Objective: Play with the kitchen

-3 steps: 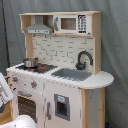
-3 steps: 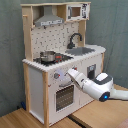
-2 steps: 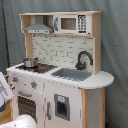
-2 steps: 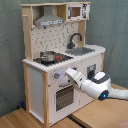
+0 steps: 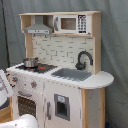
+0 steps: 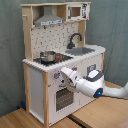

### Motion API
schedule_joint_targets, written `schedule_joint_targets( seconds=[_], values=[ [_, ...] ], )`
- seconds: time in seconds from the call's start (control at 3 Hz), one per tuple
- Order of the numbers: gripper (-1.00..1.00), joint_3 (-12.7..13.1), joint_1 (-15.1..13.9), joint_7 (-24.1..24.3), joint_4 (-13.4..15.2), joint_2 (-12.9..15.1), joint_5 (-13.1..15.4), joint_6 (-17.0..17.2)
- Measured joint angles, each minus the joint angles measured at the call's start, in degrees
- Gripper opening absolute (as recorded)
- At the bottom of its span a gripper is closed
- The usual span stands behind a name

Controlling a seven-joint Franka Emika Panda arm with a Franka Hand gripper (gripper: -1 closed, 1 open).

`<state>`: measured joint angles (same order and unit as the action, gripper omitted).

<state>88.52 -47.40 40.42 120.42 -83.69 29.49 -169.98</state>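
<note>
- You will find no text, label, brand, number or sign that can be read in either exterior view.
- The large white and light-wood toy play kitchen (image 5: pixel 60 75) carries a small white microwave panel (image 5: pixel 73 23) on its top shelf in the first exterior view; the dark column of buttons (image 5: pixel 82 23) at the panel's right shows pale marks, but you cannot make out any figures on them.
- The same microwave panel (image 6: pixel 76 11) in the second exterior view gives you nothing legible either.
- The round knobs (image 5: pixel 33 84) on the front panel show no readable markings.
</note>
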Motion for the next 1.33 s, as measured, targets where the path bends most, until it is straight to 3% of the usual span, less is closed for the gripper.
schedule_joint_targets(
  seconds=[0.33, 0.67, 1.0, 1.33],
  values=[
    [1.0, 0.56, -2.02, 4.82, -1.73, -0.11, 0.0, -1.65],
    [1.0, 1.06, -6.83, 5.04, -4.77, -0.62, 0.12, -2.54],
    [1.0, 1.09, -6.96, 5.04, -4.94, -0.62, 0.12, -2.42],
    [-1.0, 1.09, -6.96, 5.04, -4.94, -0.62, 0.12, -2.4]
  ],
)
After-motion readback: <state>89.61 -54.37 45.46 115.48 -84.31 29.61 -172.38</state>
